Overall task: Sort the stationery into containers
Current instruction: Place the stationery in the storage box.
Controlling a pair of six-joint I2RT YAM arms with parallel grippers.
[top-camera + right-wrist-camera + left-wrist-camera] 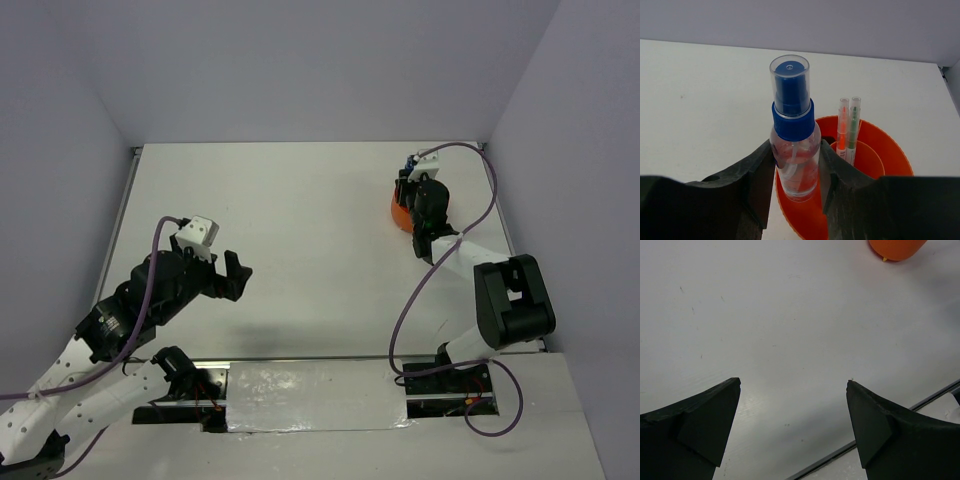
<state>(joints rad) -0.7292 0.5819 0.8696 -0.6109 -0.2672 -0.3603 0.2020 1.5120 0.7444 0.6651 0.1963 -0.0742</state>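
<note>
Got small clear plastic spray bottle with blue cap [792,135] clamped upright in right end effector [796,167], jaws pressed on both sides of its body. Hanging over round low orange plastic tub [896,152], base down by the outer ring at the tub's 9 o'clock in the wrist view; can't tell if touching the floor yet. Already in: two thin clear-capped pens, orange-bodied pen [842,131] and green-bodied pen [854,122], standing upright side by side in the inner compartment. From above, tub at 2 o'clock on white tabletop [300,210], mostly hidden under the right arm [510,300]. Spotting no other loose stationery in the top view, so judging task near done. Left to do: lower, release the bottle, back out. Left end effector [232,275] parked at 8 o'clock, jaws wide apart, nothing between them, only bare tabletop below. In the way: just the two pens, close beside the bottle at its 2 o'clock; could tip on a careless retreat. Purple cable [412,293] looping off right arm, apart from the tub.
</note>
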